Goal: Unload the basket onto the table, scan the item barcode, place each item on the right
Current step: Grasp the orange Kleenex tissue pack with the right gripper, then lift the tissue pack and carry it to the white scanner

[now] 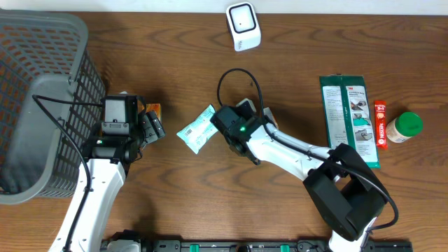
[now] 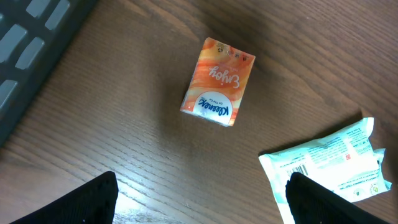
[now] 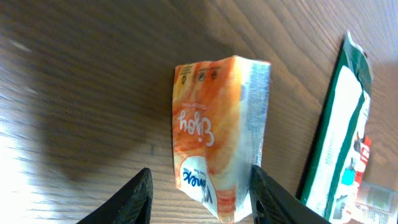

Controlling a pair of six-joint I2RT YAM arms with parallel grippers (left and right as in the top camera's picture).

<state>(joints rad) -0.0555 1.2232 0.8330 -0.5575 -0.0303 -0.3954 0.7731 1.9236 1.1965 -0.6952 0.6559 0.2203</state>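
on the overhead the brown counter (image 1: 175, 63) carries a grey basket (image 1: 28, 56) at the left edge, a long green package (image 1: 350, 119) at the right, and the white scanner (image 1: 242, 26) at top centre. a white and teal packet (image 1: 196, 130) lies mid-frame. an orange tissue pack (image 2: 217, 81) lies flat just above my left claw (image 2: 202, 202), whose jaws stand wide with nothing between them. the item i take to be in hand is a second tissue pack (image 3: 217, 137). in the right wrist view its lower end sits between the jaws of the right claw (image 3: 200, 190). those jaws stand partway apart, one finger (image 3: 267, 199) at the pack's edge and the other clear of it, so i read no firm hold. the overhead hides this pack under the arm, mid-frame, well apart from the scanner. no barcode shows on the faces i can see. my judgement: the pack is not at the scanner now, and i cannot tell whether it has been scanned. if not, gripping, lifting and presenting it all remain.
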